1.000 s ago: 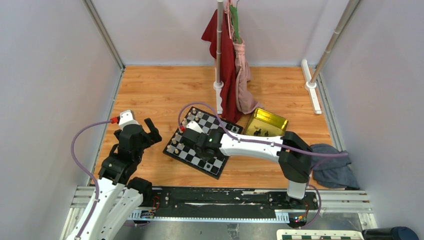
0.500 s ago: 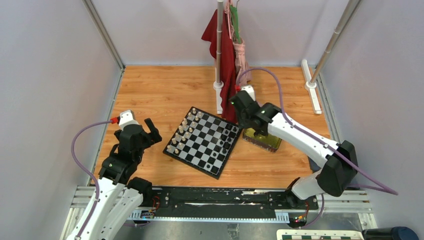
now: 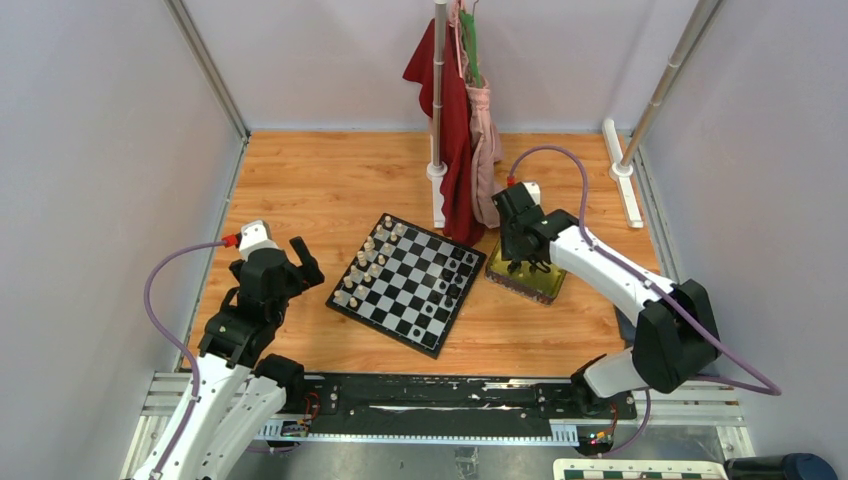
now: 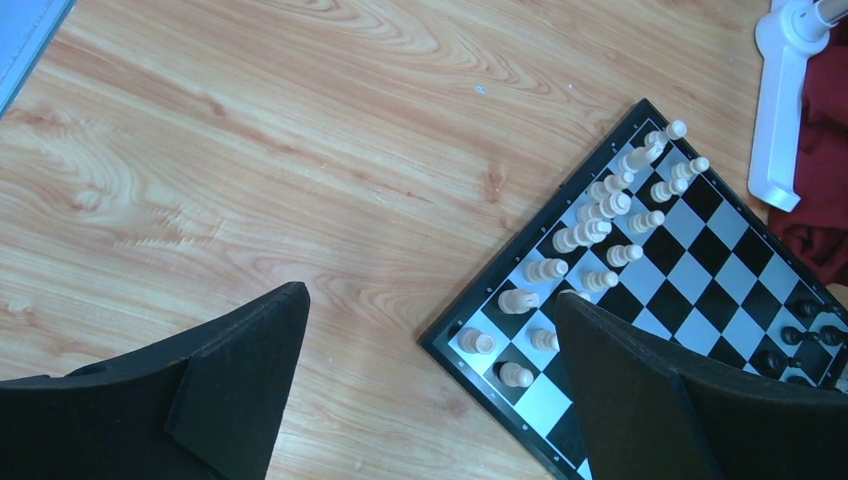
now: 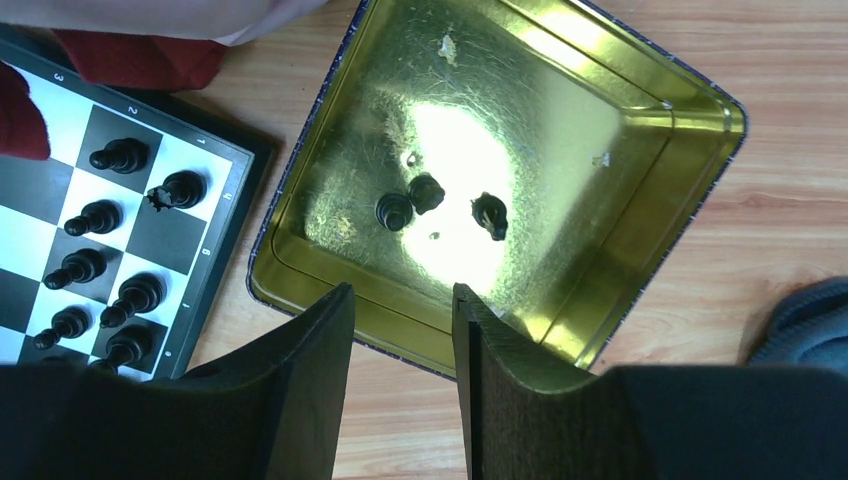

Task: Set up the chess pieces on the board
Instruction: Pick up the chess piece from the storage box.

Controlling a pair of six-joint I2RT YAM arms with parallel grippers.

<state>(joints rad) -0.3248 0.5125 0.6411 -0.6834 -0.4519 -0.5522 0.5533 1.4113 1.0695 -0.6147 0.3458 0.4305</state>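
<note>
Surface: pale wood surface point(image 3: 320, 180) between plain grey walls; we see it from above.
Board: the board point(image 3: 408, 285) lies flat near the middle, turned at an angle to the arms.
Cream pieces: the cream pieces point(image 4: 600, 205) stand in two rows along the board side nearest the left arm.
Chess pieces: we see the black chess pieces point(image 5: 98, 216) standing on the squares along the board edge next to the tray.
Loose pieces: three loose black pieces point(image 5: 425, 192) sit close together on the tray floor.
Tray: the gold tin tray point(image 5: 620, 150) sits just beside the board, on the right arm's side.
Right fingers: the right fingers point(image 5: 325, 340) hang over the tray's near rim, a narrow gap between them and nothing in it.
Left fingers: the left fingers point(image 4: 620, 370) are spread wide and empty, over bare wood and the board's cream-side corner.
Background: a red cloth point(image 3: 455, 130) hangs from an upright pole point(image 3: 438, 100) behind the board.
</note>
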